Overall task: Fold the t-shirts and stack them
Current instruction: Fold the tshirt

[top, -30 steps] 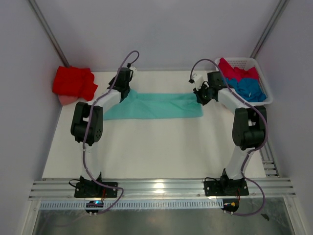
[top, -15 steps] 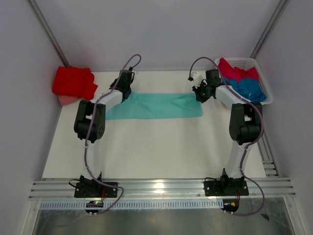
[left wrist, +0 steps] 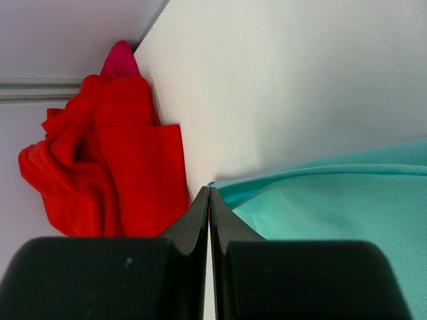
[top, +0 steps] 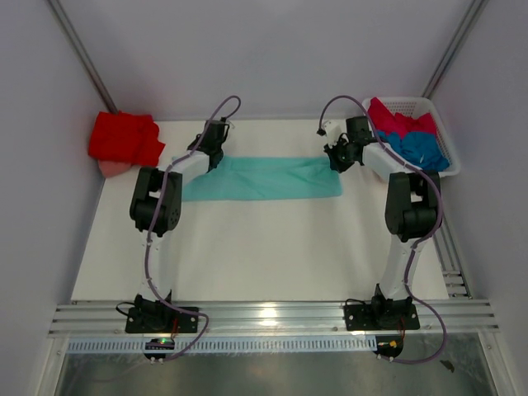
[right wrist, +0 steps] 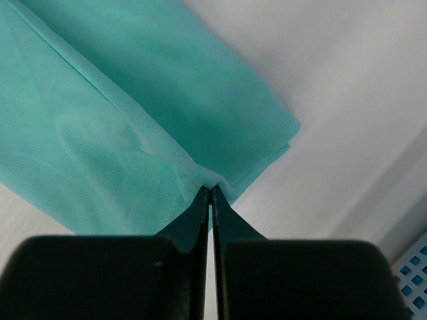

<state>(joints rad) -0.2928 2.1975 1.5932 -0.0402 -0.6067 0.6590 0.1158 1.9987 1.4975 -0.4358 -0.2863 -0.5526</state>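
A: Where is the mint tee (top: 260, 177)?
B: It lies flat on the bench (top: 264, 247), folded into a long band across the far part, between the 2 arms.
A: And the left end effector (left wrist: 209, 193)?
B: Its fingers are pressed together, pinching the band's far-left corner.
A: The right end effector (right wrist: 211, 190)?
B: That 1 is also closed, nipping a small ridge of the same cloth near the far-right corner.
A: The other tees?
B: The red tee (top: 124, 139) is bunched at the far-left corner, apart from the band. The blue tee (top: 421, 148) and pink tee (top: 400, 122) sit crumpled in the basket (top: 408, 101) at far right, with the pink behind the blue.
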